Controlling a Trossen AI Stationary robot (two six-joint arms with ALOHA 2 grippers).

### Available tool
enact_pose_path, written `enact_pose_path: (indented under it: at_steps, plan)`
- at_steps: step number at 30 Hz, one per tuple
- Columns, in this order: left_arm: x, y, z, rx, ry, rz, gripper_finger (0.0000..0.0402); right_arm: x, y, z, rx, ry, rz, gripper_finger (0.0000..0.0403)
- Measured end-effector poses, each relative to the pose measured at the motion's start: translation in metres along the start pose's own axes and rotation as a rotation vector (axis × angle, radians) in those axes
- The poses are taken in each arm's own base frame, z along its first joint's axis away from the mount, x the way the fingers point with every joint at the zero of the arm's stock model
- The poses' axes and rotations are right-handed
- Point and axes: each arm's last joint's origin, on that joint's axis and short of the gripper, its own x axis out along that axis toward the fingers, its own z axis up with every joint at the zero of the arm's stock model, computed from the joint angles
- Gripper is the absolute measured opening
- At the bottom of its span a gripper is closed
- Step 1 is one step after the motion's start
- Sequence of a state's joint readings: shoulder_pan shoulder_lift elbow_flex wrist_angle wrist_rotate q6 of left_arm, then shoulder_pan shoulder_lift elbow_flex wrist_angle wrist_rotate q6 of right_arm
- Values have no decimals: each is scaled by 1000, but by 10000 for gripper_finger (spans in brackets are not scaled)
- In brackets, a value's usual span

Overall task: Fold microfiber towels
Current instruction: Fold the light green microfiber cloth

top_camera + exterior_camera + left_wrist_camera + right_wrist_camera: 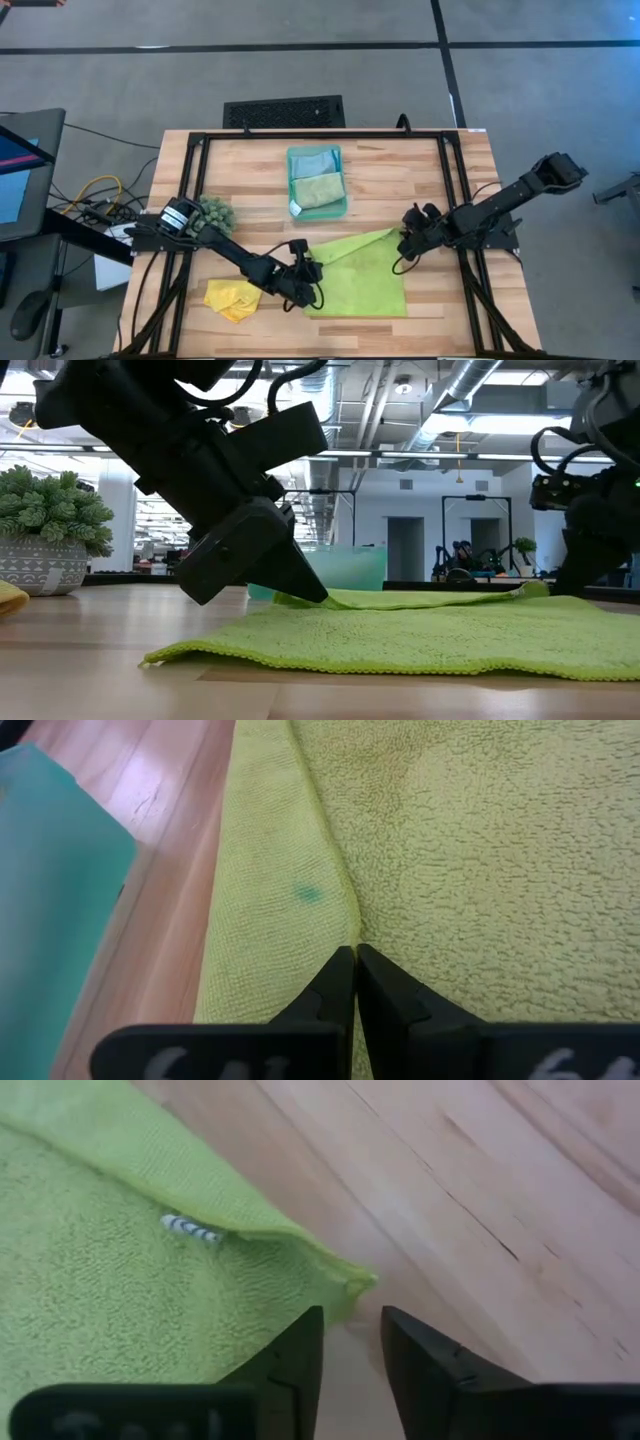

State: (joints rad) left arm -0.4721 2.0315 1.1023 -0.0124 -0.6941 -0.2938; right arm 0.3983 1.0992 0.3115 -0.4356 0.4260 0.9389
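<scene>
Lime green towel [362, 280] lies spread on the tabletop [420, 170], front centre, with its far right corner lifted and a narrow hem flipped over along the far edge. Left gripper [354, 960] is clenched tight on the left end of that edge, fingertips pinching the fold line. Right gripper [350, 1330] sits just off the far right corner, fingers parted with a narrow gap, corner tip just ahead of the gap, nothing grasped as far as I can see. Cloth looks light, limp and grippy: it will drape and drag on the wood, not slide cleanly. Best hold is a corner or hem, pinched low against the tabletop; grabbing mid-panel would just bunch it. Yellow towel [232, 298] is crumpled at front left; pale green [318, 190] and light blue [312, 160] ones sit in the teal tray [344, 180].
</scene>
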Motion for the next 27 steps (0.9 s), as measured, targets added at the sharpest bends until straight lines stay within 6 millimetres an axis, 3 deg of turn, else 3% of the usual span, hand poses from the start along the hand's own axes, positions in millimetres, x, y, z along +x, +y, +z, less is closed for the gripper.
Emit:
enact_pose_path:
  at_steps: [16,20,25,27]
  plan:
    - [0,0,0,-8,1,-2,0,1,6,2,-173,-85,2,113]
    - [0,0,0,-8,2,-4,0,6,5,1,-190,-72,-41,83]
    - [0,1,0,-4,-3,15,0,10,4,1,-199,-87,-99,16]
    - [0,2,1,-4,-16,52,0,9,4,1,-210,-105,-109,10]
